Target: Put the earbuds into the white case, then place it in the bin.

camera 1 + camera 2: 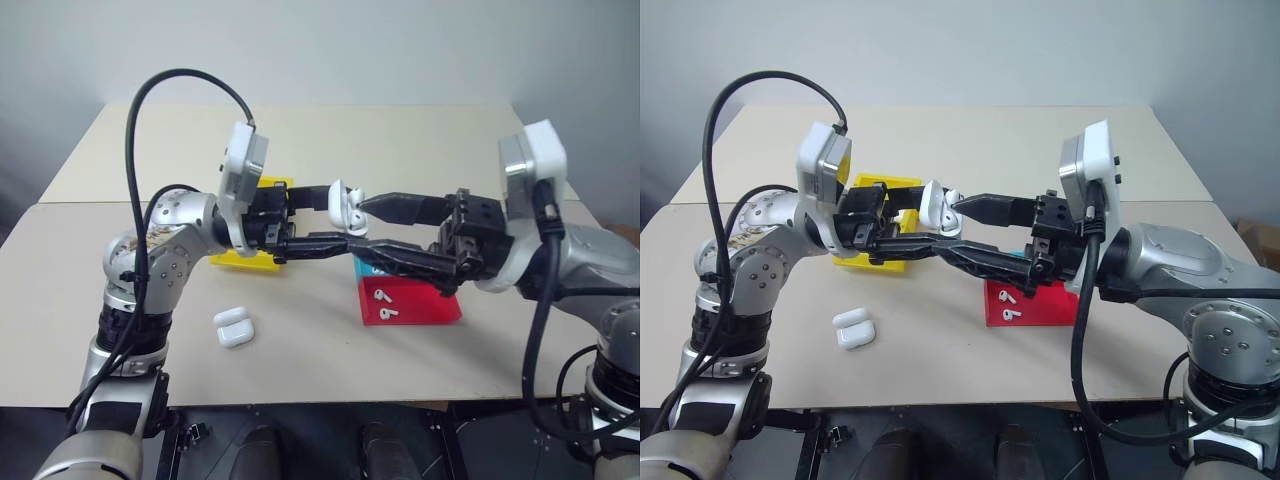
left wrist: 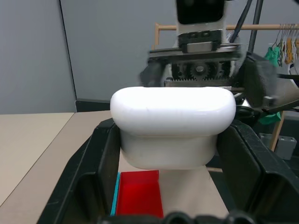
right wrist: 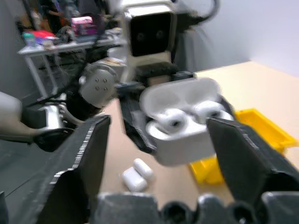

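- Your left gripper (image 1: 335, 228) pinches the white case (image 1: 341, 205), lid open, above the table (image 1: 420, 150).
- Your right gripper (image 1: 362, 232) stands spread beside it.
- Two earbuds (image 3: 184, 116) sit inside; the bin (image 1: 250, 258) lies behind.

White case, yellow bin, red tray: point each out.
white case (image 3: 180, 119): right wrist view, open body holding earbuds, in the left gripper.
yellow bin (image 1: 872, 262): right eye view, front wall.
red tray (image 1: 425, 305): left eye view, floor with two earbuds on it.

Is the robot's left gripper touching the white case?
Touching. The left wrist view shows the left gripper fingers pressed against both sides of the white case.
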Robot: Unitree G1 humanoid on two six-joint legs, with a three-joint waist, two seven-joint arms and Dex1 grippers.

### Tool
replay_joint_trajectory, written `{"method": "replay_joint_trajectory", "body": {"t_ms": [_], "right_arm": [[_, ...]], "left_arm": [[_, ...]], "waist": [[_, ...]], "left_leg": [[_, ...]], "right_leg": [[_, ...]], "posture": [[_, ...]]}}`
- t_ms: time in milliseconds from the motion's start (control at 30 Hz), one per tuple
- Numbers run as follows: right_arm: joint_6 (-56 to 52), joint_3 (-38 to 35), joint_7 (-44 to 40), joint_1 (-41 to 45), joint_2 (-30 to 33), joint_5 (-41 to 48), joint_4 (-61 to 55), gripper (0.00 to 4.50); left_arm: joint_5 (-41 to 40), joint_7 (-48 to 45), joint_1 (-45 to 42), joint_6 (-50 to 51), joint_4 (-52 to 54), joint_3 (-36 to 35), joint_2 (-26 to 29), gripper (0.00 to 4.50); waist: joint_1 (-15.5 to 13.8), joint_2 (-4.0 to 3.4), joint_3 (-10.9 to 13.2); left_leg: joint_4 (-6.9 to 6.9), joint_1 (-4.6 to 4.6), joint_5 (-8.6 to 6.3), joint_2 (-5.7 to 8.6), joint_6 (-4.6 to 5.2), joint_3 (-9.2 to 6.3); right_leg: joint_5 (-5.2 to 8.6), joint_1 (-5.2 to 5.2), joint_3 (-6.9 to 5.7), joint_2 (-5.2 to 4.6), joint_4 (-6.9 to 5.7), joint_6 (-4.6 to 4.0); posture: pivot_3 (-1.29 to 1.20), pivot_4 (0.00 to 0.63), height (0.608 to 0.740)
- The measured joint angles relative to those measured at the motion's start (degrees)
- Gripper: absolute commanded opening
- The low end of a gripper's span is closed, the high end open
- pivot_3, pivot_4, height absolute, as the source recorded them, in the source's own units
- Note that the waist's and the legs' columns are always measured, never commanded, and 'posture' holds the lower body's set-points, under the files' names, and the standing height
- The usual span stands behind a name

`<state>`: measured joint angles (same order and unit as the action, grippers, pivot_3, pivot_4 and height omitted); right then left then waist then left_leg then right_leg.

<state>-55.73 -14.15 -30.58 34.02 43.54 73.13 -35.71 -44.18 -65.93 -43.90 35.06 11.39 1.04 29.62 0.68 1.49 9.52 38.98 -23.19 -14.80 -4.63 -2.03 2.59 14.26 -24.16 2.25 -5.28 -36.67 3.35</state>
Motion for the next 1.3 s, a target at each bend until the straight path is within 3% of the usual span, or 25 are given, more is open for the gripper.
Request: {"method": "replay_joint_trajectory", "body": {"t_ms": [233, 333, 433, 667, 833, 967, 1100, 1300], "right_arm": [[0.3, -3.0, -1.4, -2.2, 5.5, 6.5, -0.1, 4.48], [0.5, -3.0, -2.6, -1.3, 7.6, 6.5, 0.6, 3.61], [1.5, -1.9, -6.3, 5.0, 11.5, 2.0, 4.7, 2.54], [8.9, 12.1, -22.6, 19.1, 14.0, -17.1, 15.8, 0.04], [16.6, 24.2, -31.8, 31.5, 8.9, -32.5, 23.7, 0.04], [21.1, 29.2, -37.1, 36.3, 4.8, -39.9, 26.5, 0.04], [23.6, 31.0, -41.1, 36.5, 3.5, -43.6, 26.7, 0.04], [25.2, 27.2, -44.3, 30.1, 8.7, -45.1, 22.7, 0.04]], "left_arm": [[0.0, -1.0, 0.0, -0.3, -0.4, -0.1, 0.0, 2.78], [0.3, -1.3, -0.1, -0.9, -1.2, -0.1, 0.0, 2.78], [0.9, -2.0, -0.9, -1.6, -2.0, 0.1, -0.3, 2.78], [3.7, -1.2, -1.5, -2.4, -3.5, 2.4, -3.1, 2.78], [5.6, 0.7, -3.7, -2.0, -4.6, 4.4, -4.9, 2.78], [5.9, 1.6, -4.5, -1.5, -4.7, 5.2, -5.6, 2.78], [6.1, 1.8, -4.4, -1.2, -4.6, 5.5, -5.5, 2.78], [6.7, 2.3, -2.8, -0.6, -4.5, 5.3, -3.7, 2.78]], "waist": [[0.0, 0.02, 0.0], [0.1, 0.01, 0.0], [0.1, 0.01, 0.0], [0.1, 0.01, 0.0], [0.3, 0.0, 0.0], [0.1, 0.0, 0.0], [-0.4, 0.0, 0.0], [-0.7, 0.0, 0.0]], "left_leg": [[0.01, 0.03, 0.0, 0.0, 0.0, 0.0], [0.02, 0.03, 0.0, 0.0, 0.0, 0.02], [0.02, 0.04, 0.0, 0.01, 0.01, 0.03], [0.06, -0.01, -0.02, 0.01, 0.04, 0.1], [0.02, -0.01, -0.02, 0.0, 0.04, 0.11], [0.02, -0.09, -0.02, 0.0, 0.04, 0.07], [0.04, -0.16, -0.02, 0.01, 0.04, 0.05], [0.06, -0.11, -0.02, 0.0, 0.05, 0.04]], "right_leg": [[0.0, 0.01, 0.01, 0.0, 0.04, 0.0], [0.0, -0.02, 0.04, 0.0, 0.04, 0.0], [0.0, -0.01, 0.04, 0.01, 0.05, 0.0], [0.0, -0.07, 0.08, 0.0, 0.09, 0.0], [0.0, -0.15, 0.09, 0.02, 0.01, 0.0], [0.0, -0.13, 0.03, 0.0, -0.1, 0.0], [-0.01, -0.13, -0.03, -0.03, -0.1, 0.01], [-0.01, -0.11, -0.05, -0.01, -0.08, 0.01]], "posture": [[0.0, 0.15, 0.74], [0.0, 0.15, 0.74], [0.0, 0.15, 0.74], [0.0, 0.15, 0.74], [0.0, 0.15, 0.74], [0.0, 0.15, 0.74], [0.0, 0.15, 0.74], [0.0, 0.15, 0.74]]}}
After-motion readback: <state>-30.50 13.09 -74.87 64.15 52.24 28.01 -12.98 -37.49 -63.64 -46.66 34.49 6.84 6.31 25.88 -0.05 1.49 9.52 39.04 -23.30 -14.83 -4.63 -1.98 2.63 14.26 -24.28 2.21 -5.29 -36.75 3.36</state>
